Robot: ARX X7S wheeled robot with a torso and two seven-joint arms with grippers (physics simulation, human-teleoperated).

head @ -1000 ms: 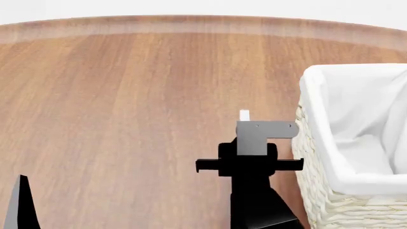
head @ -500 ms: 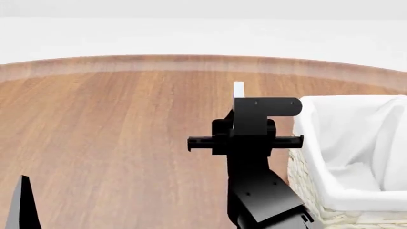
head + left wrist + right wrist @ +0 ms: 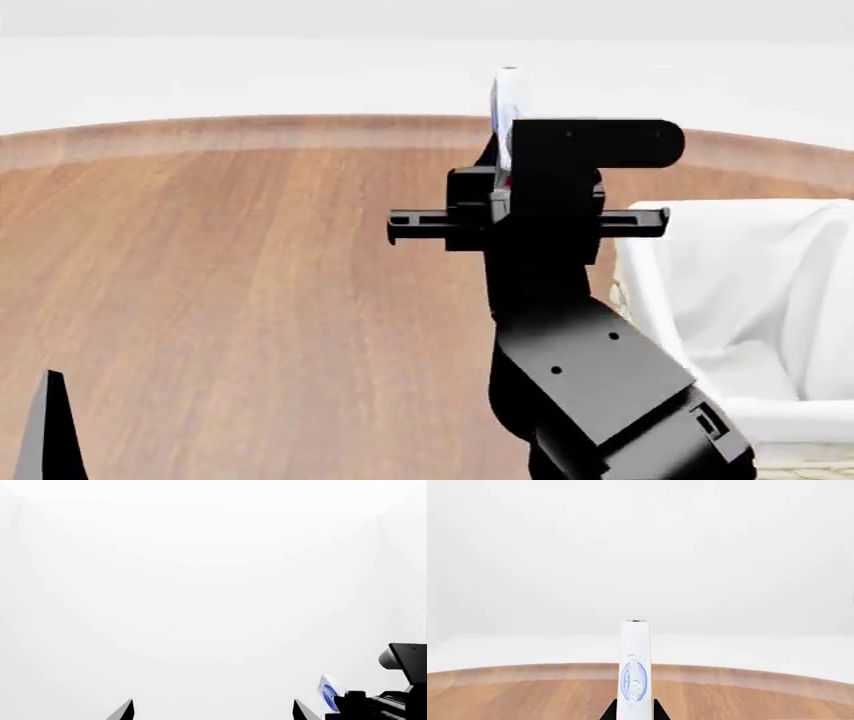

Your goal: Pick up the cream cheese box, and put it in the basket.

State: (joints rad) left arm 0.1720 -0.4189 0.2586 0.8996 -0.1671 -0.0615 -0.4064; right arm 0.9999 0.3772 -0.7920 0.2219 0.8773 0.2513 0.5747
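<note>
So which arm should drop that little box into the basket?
The right. Its gripper already holds the cream cheese box edge-up, raised beside the basket. The left gripper is open, low and far from it.

Round brown table (image 3: 240,280) finished in smooth, matt wood grain, rectangular cream wicker basket (image 3: 814,462) lined with soft white cloth folded in matt creases, thin white cream cheese box (image 3: 635,667) faced in smooth printed card, black right gripper (image 3: 505,150) cased in matt plastic.
</note>
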